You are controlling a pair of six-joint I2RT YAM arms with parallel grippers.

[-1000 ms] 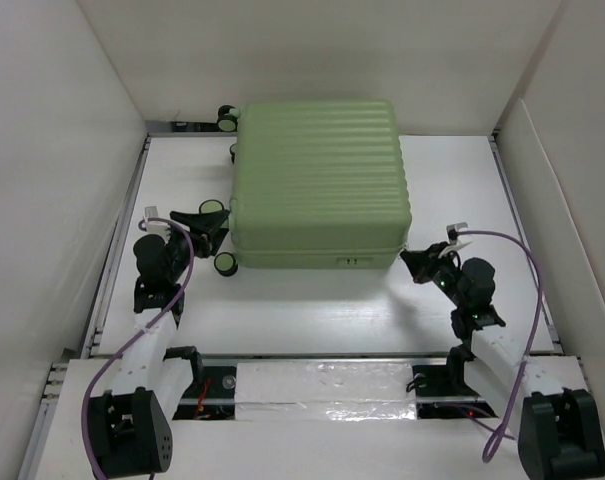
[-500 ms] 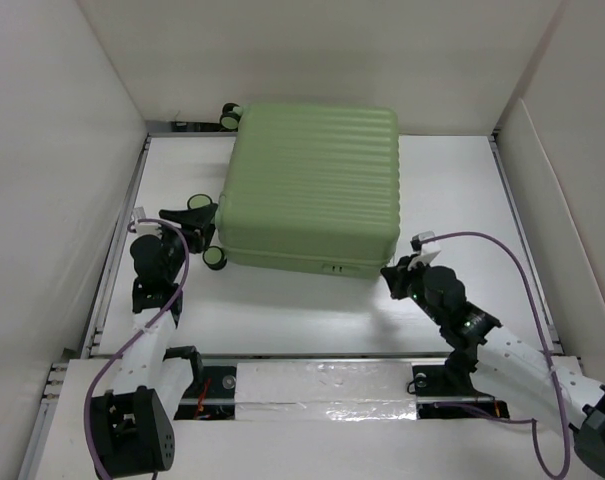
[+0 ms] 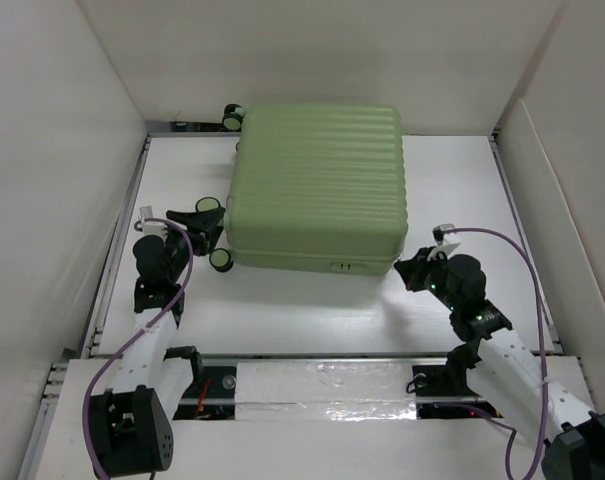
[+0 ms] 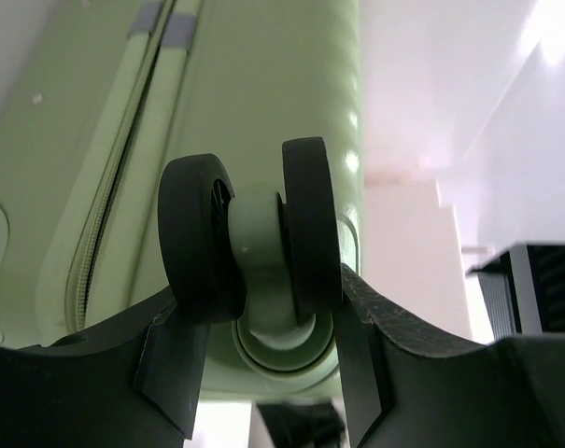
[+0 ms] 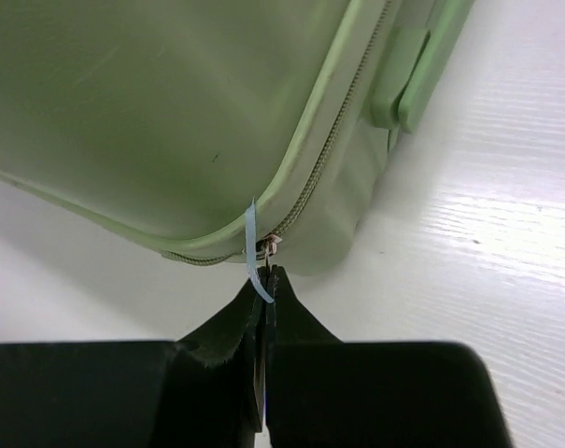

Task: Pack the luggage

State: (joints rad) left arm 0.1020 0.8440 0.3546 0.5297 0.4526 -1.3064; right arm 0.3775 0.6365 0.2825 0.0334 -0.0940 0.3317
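1. Luggage (image 3: 317,185): pale green ribbed hard-shell case, lying flat and shut on the white table (image 3: 312,315). It sits toward the far side, approx. mid-width, w/ its black wheels sticking out along the left edge.
2. Left gripper (image 4: 261,308): abt half open, one finger on each side of a caster wheel (image 4: 254,233) at the case's near-left corner. Both pads sit against the black tyres (twin discs, pale green hub btwn them), so it has hold of that wheel.
3. Right gripper (image 5: 266,280): jaws fully together, pinching a thin blue tab (image 5: 252,243). The tab hangs off the zip (image 5: 324,168) at the case's near-right corner.
4. The zip looks closed along the stretch the right wrist cam shows, running btwn the two green shell halves. A green moulded block (image 5: 408,79) sits further along that side; can't tell what it is.
5. From above, each arm reaches fwd from the near edge to its own near corner of the case, w/ a purple cable (image 3: 527,275) looping over each.
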